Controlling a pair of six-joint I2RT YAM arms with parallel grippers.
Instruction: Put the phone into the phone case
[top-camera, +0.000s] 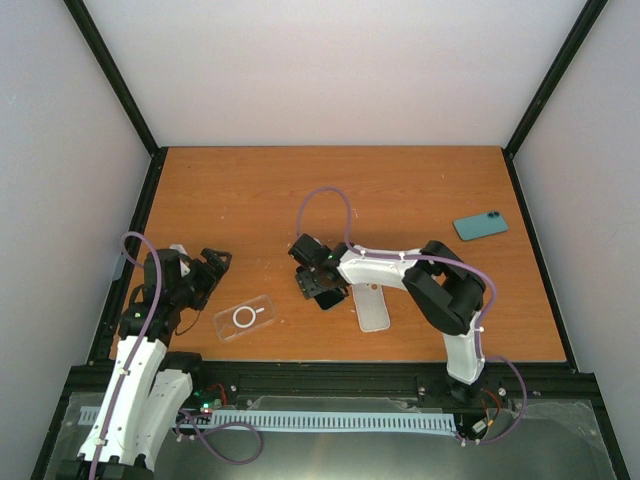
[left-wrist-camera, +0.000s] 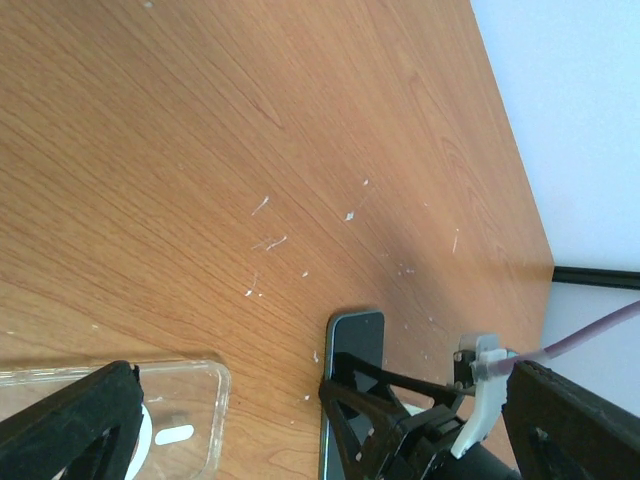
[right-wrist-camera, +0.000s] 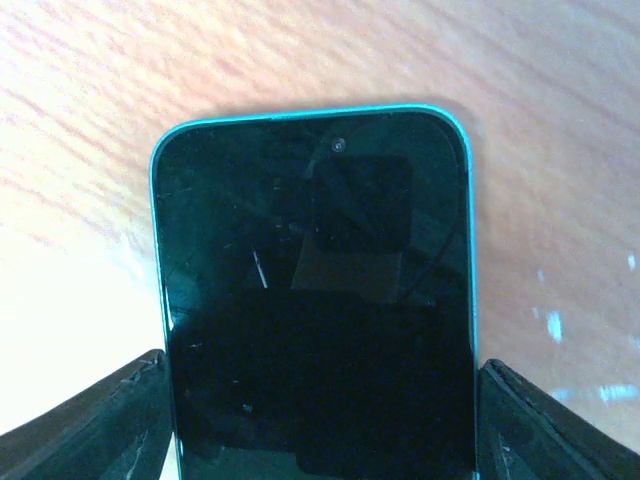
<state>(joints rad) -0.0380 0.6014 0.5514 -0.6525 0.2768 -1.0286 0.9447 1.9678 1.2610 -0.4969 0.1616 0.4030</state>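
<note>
A phone (top-camera: 327, 298) with a black screen and teal edge lies screen up near the table's middle; it also shows in the left wrist view (left-wrist-camera: 358, 343) and fills the right wrist view (right-wrist-camera: 315, 300). My right gripper (top-camera: 318, 285) reaches down over it, its gripper (right-wrist-camera: 320, 425) closed on the phone's two long edges. A clear phone case (top-camera: 245, 317) with a white ring lies left of it, open side up, also seen in the left wrist view (left-wrist-camera: 185, 410). My left gripper (top-camera: 212, 266) hovers open and empty just left of and behind the case.
A second clear case (top-camera: 372, 308) lies right of the held phone, under the right arm. A teal phone (top-camera: 480, 225) lies back up at the far right. Black frame posts and white walls bound the wooden table (top-camera: 250, 200).
</note>
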